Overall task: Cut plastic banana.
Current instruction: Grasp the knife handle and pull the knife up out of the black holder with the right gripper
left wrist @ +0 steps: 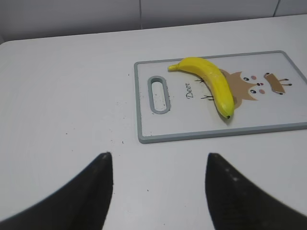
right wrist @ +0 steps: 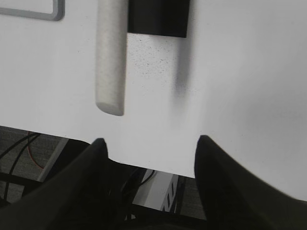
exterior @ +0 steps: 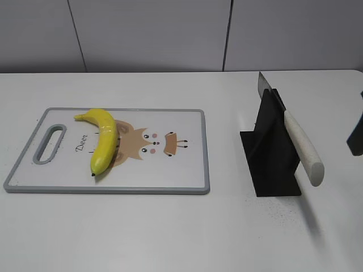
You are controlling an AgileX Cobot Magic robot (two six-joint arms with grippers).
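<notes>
The plastic banana (exterior: 104, 139) lay on the cutting board (exterior: 170, 184), its long axis running from the far edge toward the near one. The knife (exterior: 295, 139) stood in its black holder (exterior: 271, 170), handle pointing toward the right gripper (right wrist: 149, 158), which was nearer to it. Both the right and the left gripper (left wrist: 159, 165) were spread apart and empty, the left one well short of the board.

white table (exterior: 170, 226) carries a grey-rimmed cutting board (exterior: 193, 148) and, well apart to its right, a black knife stand (exterior: 272, 161). fine dark specks on the tabletop near the stand's base.
</notes>
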